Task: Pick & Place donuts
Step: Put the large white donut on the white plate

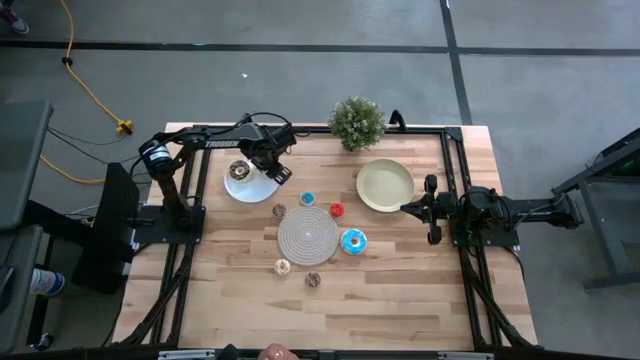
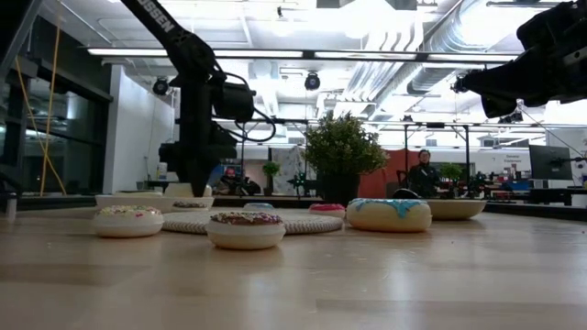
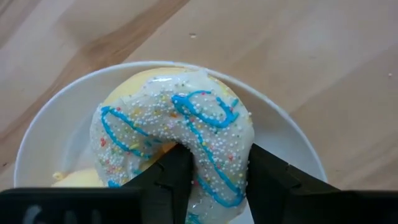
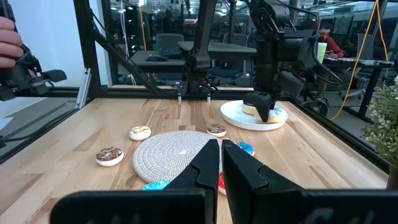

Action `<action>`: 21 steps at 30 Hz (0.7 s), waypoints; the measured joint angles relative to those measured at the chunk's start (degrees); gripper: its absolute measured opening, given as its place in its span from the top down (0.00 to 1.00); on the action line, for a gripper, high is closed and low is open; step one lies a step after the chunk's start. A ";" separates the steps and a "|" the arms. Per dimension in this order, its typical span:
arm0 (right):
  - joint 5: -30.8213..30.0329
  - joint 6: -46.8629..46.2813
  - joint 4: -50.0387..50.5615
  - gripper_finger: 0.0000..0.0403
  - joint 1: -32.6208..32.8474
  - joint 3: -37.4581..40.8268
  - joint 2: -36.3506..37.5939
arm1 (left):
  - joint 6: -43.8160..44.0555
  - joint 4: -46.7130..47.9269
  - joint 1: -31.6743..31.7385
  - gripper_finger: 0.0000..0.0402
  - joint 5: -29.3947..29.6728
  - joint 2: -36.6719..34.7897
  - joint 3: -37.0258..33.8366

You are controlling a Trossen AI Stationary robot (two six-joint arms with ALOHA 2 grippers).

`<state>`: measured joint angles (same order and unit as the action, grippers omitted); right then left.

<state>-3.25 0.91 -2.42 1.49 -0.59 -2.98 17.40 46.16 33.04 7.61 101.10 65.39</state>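
My left gripper [image 1: 268, 166] is over the white plate [image 1: 243, 190] at the table's far left and is opening around a white-iced donut with blue squiggles [image 3: 174, 124]. A brown donut [image 1: 238, 169] also lies on that plate. Loose on the table around the woven mat [image 1: 307, 232] are a brown donut [image 1: 279, 210], a small blue one [image 1: 307, 198], a red one [image 1: 336, 210], a larger blue one [image 1: 352, 241], a tan one [image 1: 283, 266] and another brown one [image 1: 313, 280]. My right gripper [image 1: 405, 208] waits, shut, beside the cream-yellow plate [image 1: 385, 185]. My left gripper straddles the ring of the white-blue donut [image 3: 217, 180]: one finger [image 3: 174, 180] stands in the hole and the other [image 3: 273, 180] outside the ring. The fingers come from above, pointing down. The donut sits icing-up inside the white plate's rim [image 3: 292, 134]; whether it rests on the plate I cannot tell.
A potted plant [image 1: 357, 122] stands at the far edge between the two plates. Black frame rails run along the table's left and right sides. Bare wood lies at the near edge, in front of the mat. People show in the room beyond.
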 joint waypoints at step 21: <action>0.00 0.00 0.02 0.97 0.01 0.00 0.00 | 0.91 0.32 -0.04 0.45 0.94 -0.14 0.02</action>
<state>-3.25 0.91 -2.39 1.49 -0.59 -2.98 18.31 46.48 32.99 8.55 100.96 65.41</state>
